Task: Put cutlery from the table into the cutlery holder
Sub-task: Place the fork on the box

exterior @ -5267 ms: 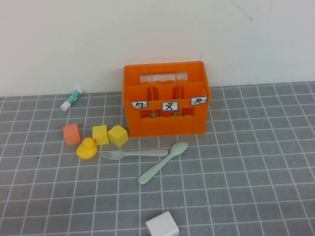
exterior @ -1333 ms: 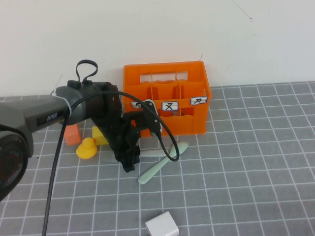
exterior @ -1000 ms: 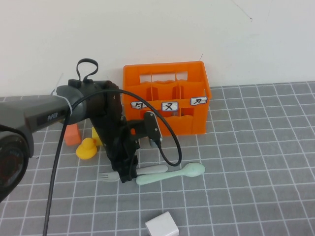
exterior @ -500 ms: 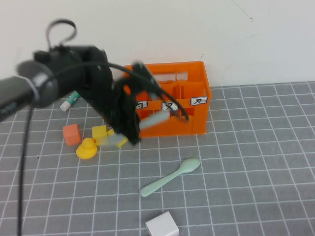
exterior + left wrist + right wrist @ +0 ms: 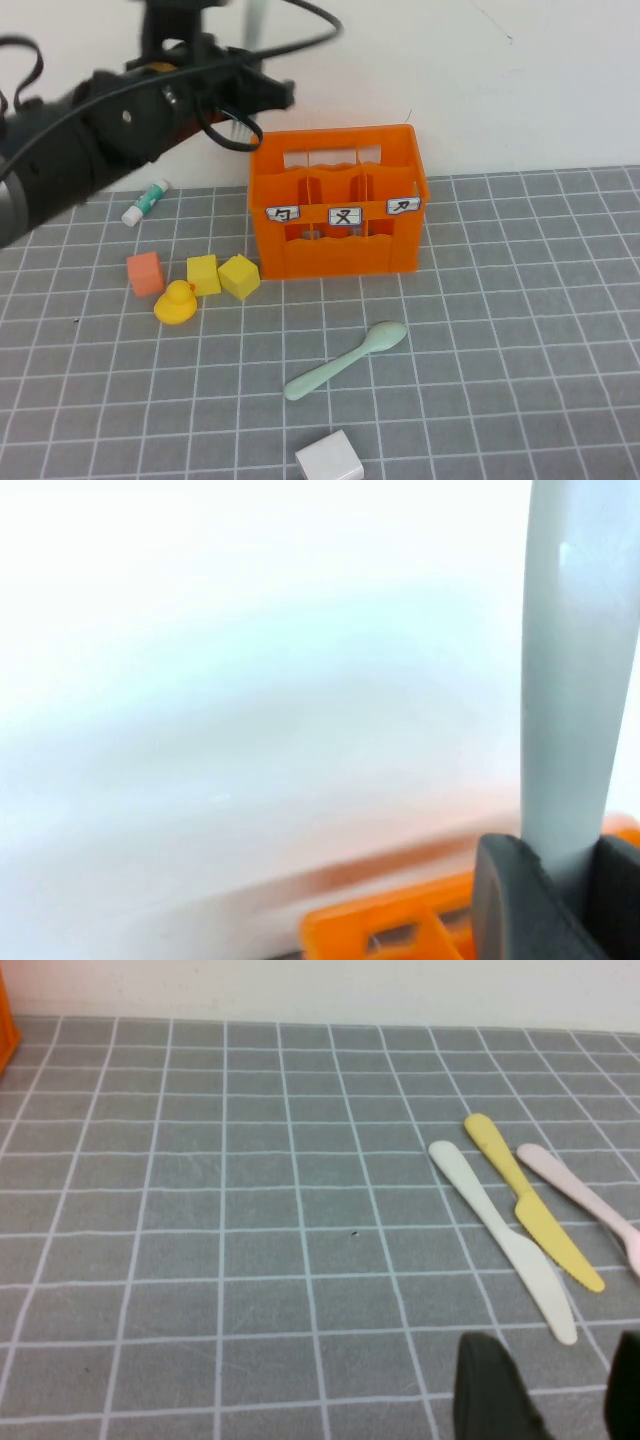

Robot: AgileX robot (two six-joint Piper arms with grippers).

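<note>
Lifted since half a second ago, the left gripper (image 5: 250,95) is now high above the rear left corner of the cutlery holder (image 5: 340,203), and its jaws are closed on the pale fork (image 5: 255,25), which stands upright in front of the wall. On the grey table (image 5: 500,350), from left to right, lie a white-and-green tube (image 5: 146,201), an orange cube (image 5: 146,272), a yellow duck (image 5: 177,302) and two yellow cubes (image 5: 223,274). Then comes the orange crate. The mint spoon (image 5: 345,360) lies in front of it, with a white block (image 5: 329,457) nearer the camera. The right gripper (image 5: 545,1390) hovers with jaws apart above the table, near a white knife (image 5: 505,1240), a yellow knife (image 5: 530,1215) and a pink utensil (image 5: 580,1195).
</note>
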